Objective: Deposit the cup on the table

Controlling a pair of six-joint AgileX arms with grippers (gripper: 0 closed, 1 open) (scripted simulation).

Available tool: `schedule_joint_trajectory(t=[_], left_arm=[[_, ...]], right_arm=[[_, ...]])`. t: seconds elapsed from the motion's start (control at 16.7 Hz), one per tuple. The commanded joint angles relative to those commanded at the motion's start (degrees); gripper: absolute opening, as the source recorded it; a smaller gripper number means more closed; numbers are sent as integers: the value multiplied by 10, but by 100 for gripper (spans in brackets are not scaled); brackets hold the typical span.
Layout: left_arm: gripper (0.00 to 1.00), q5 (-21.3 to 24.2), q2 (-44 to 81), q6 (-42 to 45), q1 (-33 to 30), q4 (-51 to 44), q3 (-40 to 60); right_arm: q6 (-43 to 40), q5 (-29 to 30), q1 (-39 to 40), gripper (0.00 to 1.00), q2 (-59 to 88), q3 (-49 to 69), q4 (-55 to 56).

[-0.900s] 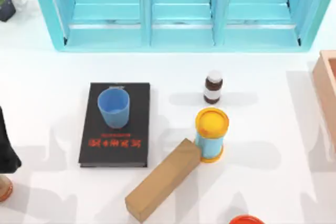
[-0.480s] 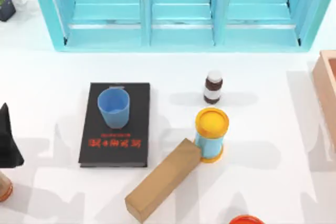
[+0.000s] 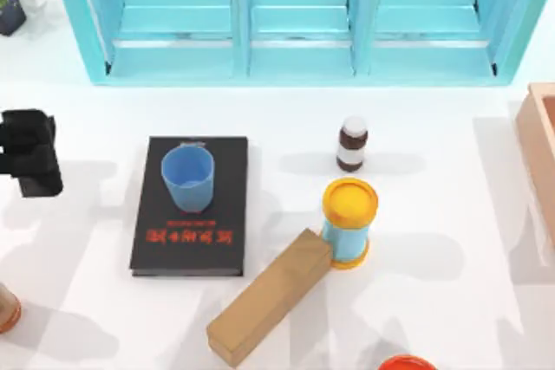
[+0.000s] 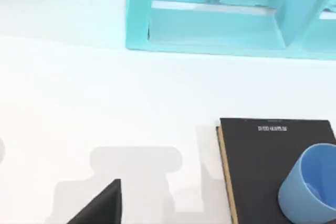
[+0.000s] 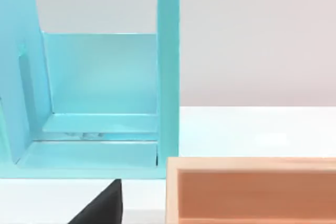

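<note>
You see a smooth, matt plastic cup (image 3: 188, 177) standing on a matt black book (image 3: 191, 205), over the plain white table (image 3: 434, 127).

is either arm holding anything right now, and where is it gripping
Nothing is held. The cup stands untouched on the black book; the left gripper is off to its left.

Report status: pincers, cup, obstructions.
Left pincer over the table's left side, left of the book, empty. Cup upright on the book, not grasped. Path to it clear.

free: bare table (image 3: 87, 240) left of book (image 3: 192, 240) | blocked: block (image 3: 270, 297), canister (image 3: 349, 218) right of book
</note>
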Motion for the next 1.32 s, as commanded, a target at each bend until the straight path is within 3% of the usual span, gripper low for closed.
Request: schedule_joint_trajectory(t=[0.72,1.02,1.32], left_arm=[[100,12,550,-141,-150,-367,566],[100,6,719,-176,-188,-485,700],[100,-1,795,-193,-202,-543,748]], right_arm=[[0,0,0,100,0,0,0],[0,0,0,100,0,0,0],[0,0,0,100,0,0,0]])
